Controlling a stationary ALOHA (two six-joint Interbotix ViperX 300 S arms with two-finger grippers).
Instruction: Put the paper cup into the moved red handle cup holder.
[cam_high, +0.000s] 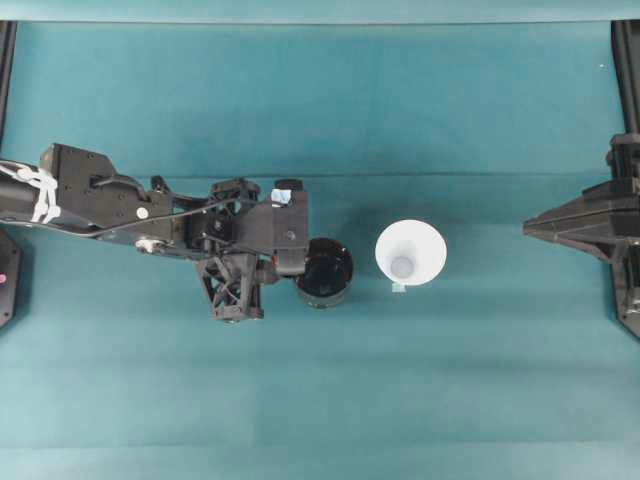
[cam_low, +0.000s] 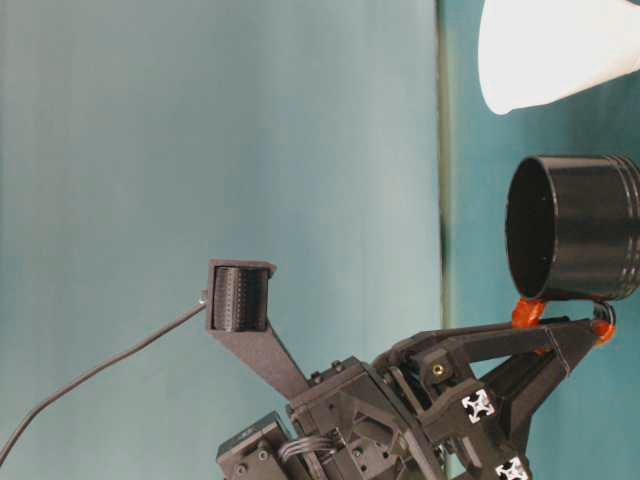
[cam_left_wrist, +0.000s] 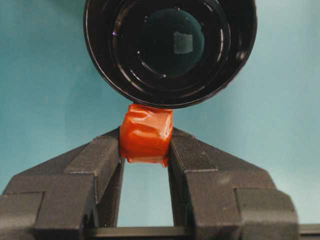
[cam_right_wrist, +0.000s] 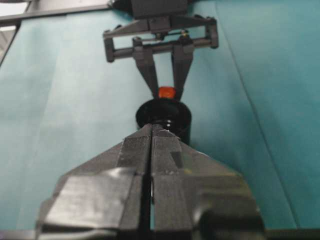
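The left gripper (cam_left_wrist: 146, 150) has its jaws pinched tight on the red-orange taped handle tab (cam_left_wrist: 146, 138) of the glossy black round cup holder (cam_high: 325, 272). From the left wrist view the holder's open mouth faces the camera and it is empty inside. At table level the holder (cam_low: 575, 228) looks upright; whether its base touches the teal table cover (cam_high: 320, 390) or hangs just above cannot be told.

The plain white tapered paper cup (cam_high: 410, 252) stands upright and untouched, rim up, just beside the holder on the side toward the right arm, apart from it.

The right gripper (cam_right_wrist: 151, 150) sits well away near the table's right edge in the overhead view, jaws pressed fully together with nothing between them, pointed toward the holder.

Progress judgement: the holder-moving part seems underway or nearly finished, since the holder is gripped next to the cup. Cup placement has not begun. Left to do: free the handle, grasp the paper cup, lift it, lower it into the holder.
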